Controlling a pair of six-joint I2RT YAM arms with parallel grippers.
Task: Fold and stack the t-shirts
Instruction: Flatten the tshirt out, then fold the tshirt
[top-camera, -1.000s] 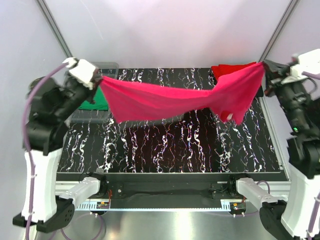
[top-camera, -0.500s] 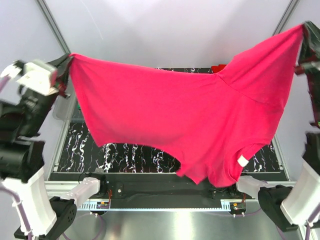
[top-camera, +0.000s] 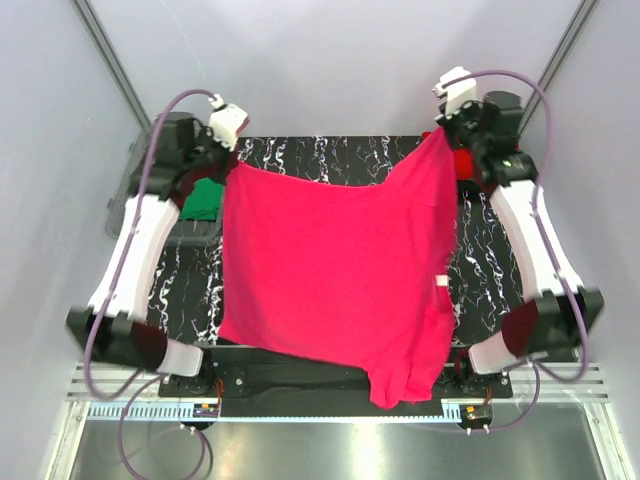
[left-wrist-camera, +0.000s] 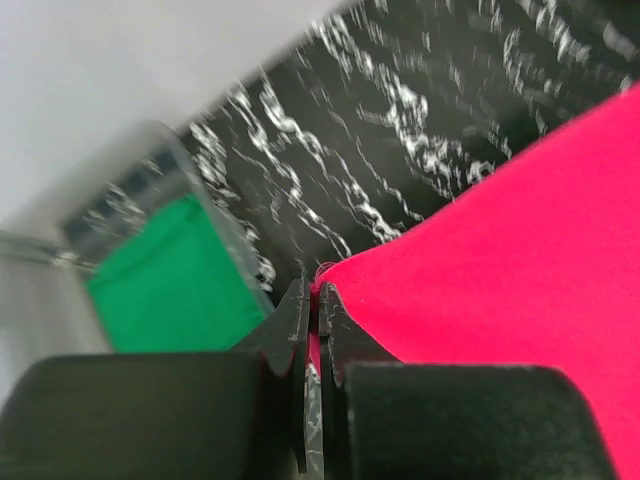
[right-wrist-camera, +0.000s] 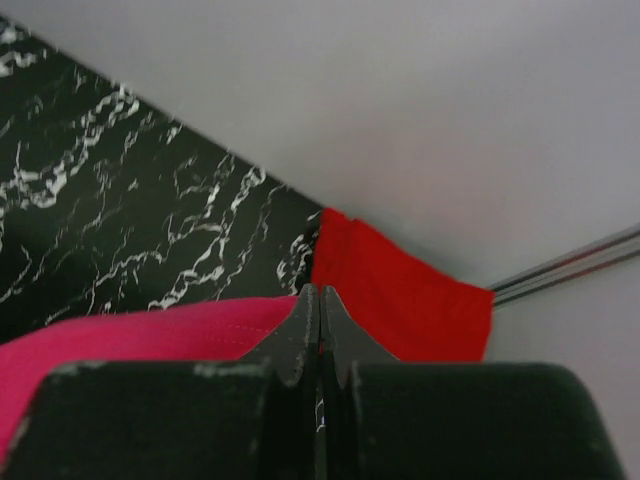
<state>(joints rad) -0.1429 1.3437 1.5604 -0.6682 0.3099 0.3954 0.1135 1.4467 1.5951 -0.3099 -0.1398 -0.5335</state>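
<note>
The magenta-pink t-shirt (top-camera: 335, 265) is stretched out between both arms, spread from the far side of the table toward the near edge, its lower part hanging over that edge. A white label (top-camera: 441, 281) shows near its right side. My left gripper (top-camera: 228, 160) is shut on its far left corner (left-wrist-camera: 335, 275). My right gripper (top-camera: 440, 135) is shut on its far right corner (right-wrist-camera: 255, 315). A red t-shirt (right-wrist-camera: 400, 295) lies folded at the table's back right corner. A green t-shirt (top-camera: 203, 200) lies in the bin at the left (left-wrist-camera: 165, 275).
A clear plastic bin (top-camera: 190, 232) stands at the table's left side holding the green cloth. The black marbled table top (top-camera: 330, 158) shows around the pink cloth. Metal frame posts (top-camera: 105, 50) rise at the back corners.
Both arms have swung from high and wide to the far side of the table, lowering the pink t-shirt. It now hangs spread toward the near edge, still in the air.
</note>
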